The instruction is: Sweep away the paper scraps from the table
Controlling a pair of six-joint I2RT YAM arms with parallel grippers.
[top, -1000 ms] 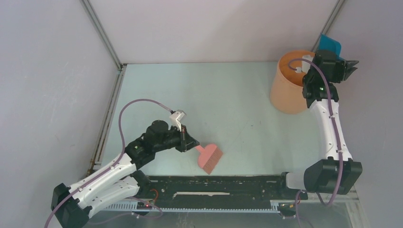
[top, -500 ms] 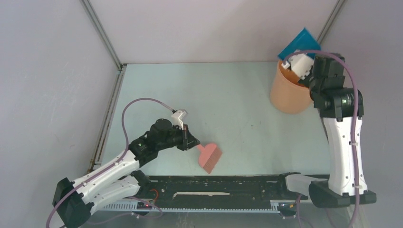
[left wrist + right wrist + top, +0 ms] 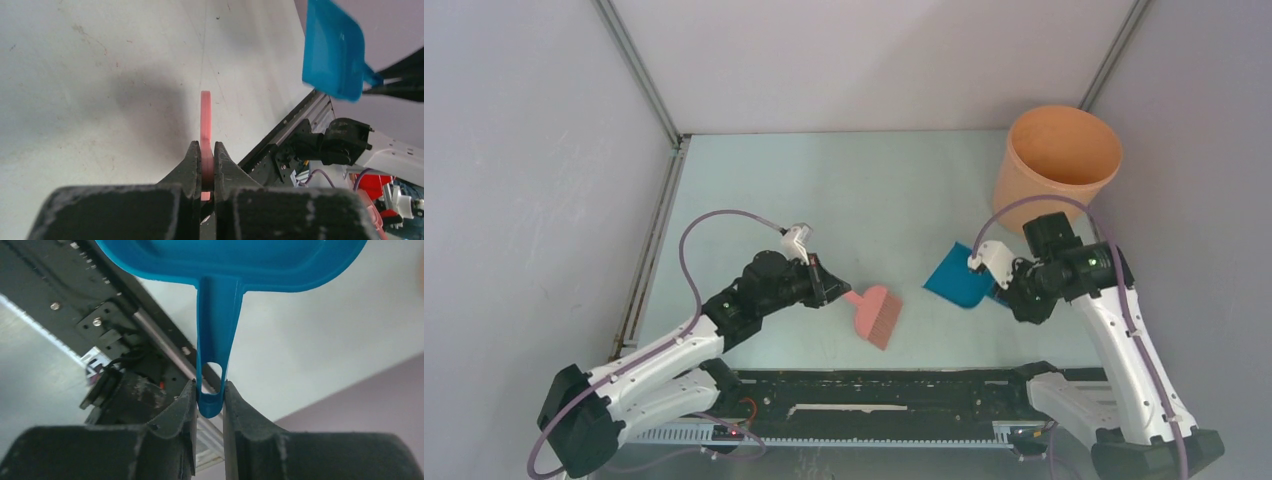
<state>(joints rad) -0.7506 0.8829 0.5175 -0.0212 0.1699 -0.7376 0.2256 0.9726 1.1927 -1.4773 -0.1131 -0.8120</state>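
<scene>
Looking down from above, you have the left fingers (image 3: 828, 290) clamped tight on the flat pink handle of the hand brush (image 3: 876, 314). In the left wrist view that handle shows edge-on as a thin, smooth plastic strip, pinched between the two matte black pads with barely any gap. The brush head is a wedge-shaped fan of pink bristles, pointing toward the near rail (image 3: 874, 395), a black slotted bar along the tabletop's front edge.

Your right fingers (image 3: 1007, 292) are closed partway on the narrow end of the blue dustpan (image 3: 956, 278) handle, gripping it at the looped tip with the hanging hole. The pan is glossy moulded plastic with a rounded back wall, and its front lip is cut off at the top of the right wrist view. It sits near the brush, apart from it, right of centre.

Behind it, in the far right corner, stands a round, tapered orange bin (image 3: 1058, 170) with a matte wall; its floor is hidden by its own near side. The tabletop (image 3: 854, 190) is smooth, pale mint-green, faintly scuffed and speckled.

You cannot pick out the paper scraps in any view. Whether the bristles or the pan touch the tabletop is unclear.
</scene>
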